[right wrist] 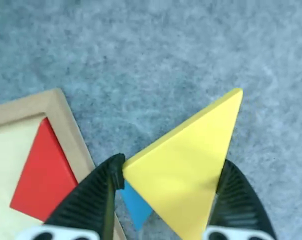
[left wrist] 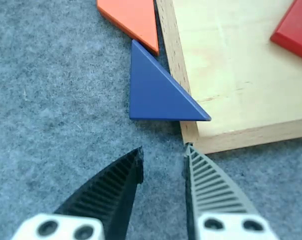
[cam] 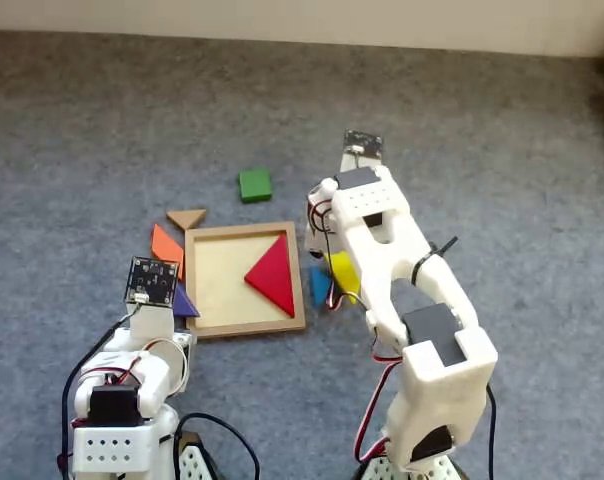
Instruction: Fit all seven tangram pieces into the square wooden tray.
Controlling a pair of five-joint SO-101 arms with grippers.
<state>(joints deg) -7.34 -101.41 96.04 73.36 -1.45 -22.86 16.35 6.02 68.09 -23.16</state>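
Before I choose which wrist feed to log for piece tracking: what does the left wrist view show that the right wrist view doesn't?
Left wrist view, not the right: an orange piece and a dark blue triangle beside the wooden tray, with the left gripper open just short of the triangle. Right wrist view, not the left: a yellow triangle clamped in the right gripper, a light blue piece beneath it. Both: the wooden tray and the red triangle lying inside it.

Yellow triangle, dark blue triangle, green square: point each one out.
yellow triangle [right wrist: 186, 165]: right wrist view, middle of its top face.
dark blue triangle [left wrist: 153, 92]: left wrist view, middle of its top face.
green square [cam: 254, 185]: high view, centre of its top face.
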